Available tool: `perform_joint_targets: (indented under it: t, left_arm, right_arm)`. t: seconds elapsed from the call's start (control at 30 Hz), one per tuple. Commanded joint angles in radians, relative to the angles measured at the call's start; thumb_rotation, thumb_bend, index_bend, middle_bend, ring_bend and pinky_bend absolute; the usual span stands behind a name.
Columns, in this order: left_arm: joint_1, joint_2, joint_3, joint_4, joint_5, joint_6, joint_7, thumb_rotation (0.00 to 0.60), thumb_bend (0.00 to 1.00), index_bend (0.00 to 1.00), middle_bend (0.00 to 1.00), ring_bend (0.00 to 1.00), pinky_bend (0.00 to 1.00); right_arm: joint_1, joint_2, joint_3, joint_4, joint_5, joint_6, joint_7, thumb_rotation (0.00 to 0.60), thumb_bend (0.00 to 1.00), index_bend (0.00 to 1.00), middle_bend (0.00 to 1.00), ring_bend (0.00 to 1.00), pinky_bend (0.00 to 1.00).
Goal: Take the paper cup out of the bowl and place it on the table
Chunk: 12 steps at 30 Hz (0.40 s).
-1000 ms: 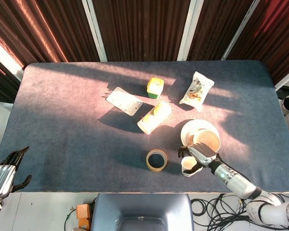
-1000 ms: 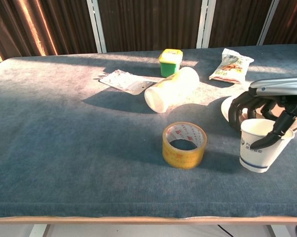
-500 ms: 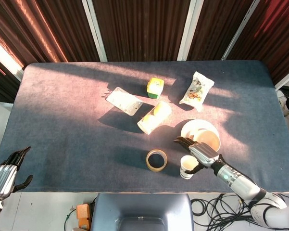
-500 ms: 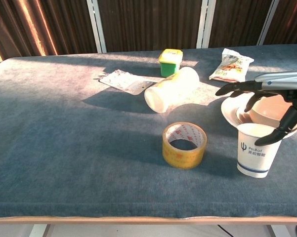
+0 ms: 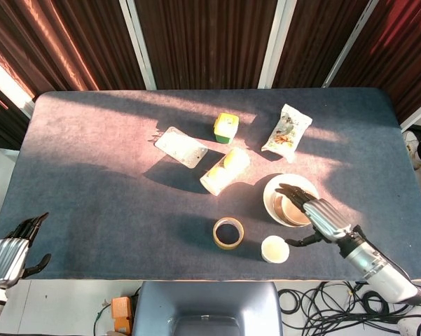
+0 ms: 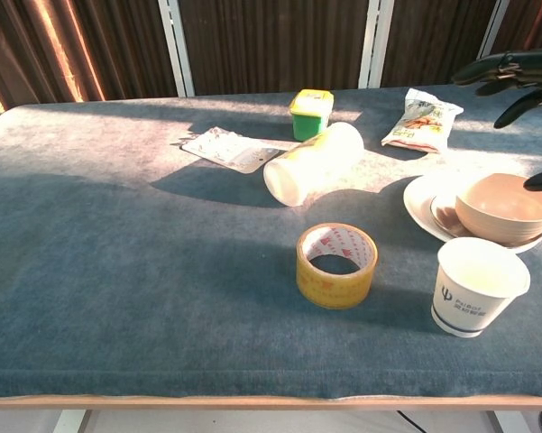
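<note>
"PsiBot" on paper cup [image 6: 477, 285]

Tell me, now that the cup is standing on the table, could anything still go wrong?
Perhaps. The paper cup stands upright near the table's front edge, so a nudge might tip it off. The right hand is open and raised above the bowl, with the cup just beside it; a careless sweep could knock either. The tape roll stands apart to the cup's left, leaving limited room that way.
</note>
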Motion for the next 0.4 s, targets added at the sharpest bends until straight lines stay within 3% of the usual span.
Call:
perform_joint_targets:
  t: [0.03,0.07,0.1,0.2,0.27,0.4]
  left_arm:
    - [-0.003,-0.003,0.000,0.003,0.003,-0.002,0.000,0.600,0.31,0.07,0.15,0.14,0.39]
    - [-0.003,-0.004,0.000,0.004,0.003,-0.002,0.000,0.600,0.31,0.07,0.15,0.14,0.39]
    - [-0.005,-0.005,-0.001,0.005,0.004,-0.003,0.001,0.600,0.31,0.07,0.15,0.14,0.39]
    - [-0.007,-0.013,-0.005,0.008,0.000,-0.002,0.013,0.600,0.31,0.07,0.15,0.14,0.39]
    - [-0.008,-0.016,-0.006,0.007,-0.002,-0.003,0.022,0.600,0.31,0.07,0.15,0.14,0.39]
    - [-0.012,-0.022,-0.004,0.005,0.000,-0.009,0.038,0.600,0.31,0.07,0.15,0.14,0.39]
  right_arm:
    - [-0.090,0.047,-0.019,-0.005,0.032,0.101,-0.095,0.600,0.06,0.00,0.00,0.00,0.19]
    - [-0.116,0.046,-0.020,-0.006,0.060,0.127,-0.162,0.600,0.06,0.00,0.00,0.00,0.18]
    - [-0.172,0.041,-0.025,0.003,0.126,0.184,-0.332,0.600,0.06,0.00,0.00,0.00,0.18]
    - [-0.319,-0.054,-0.014,-0.015,0.258,0.419,-0.683,0.600,0.06,0.00,0.00,0.00,0.15]
    - [-0.364,-0.099,-0.014,-0.002,0.261,0.496,-0.720,0.600,0.06,0.00,0.00,0.00,0.15]
    - [-0.429,-0.145,-0.023,0.062,0.234,0.568,-0.666,0.600,0.06,0.00,0.00,0.00,0.15]
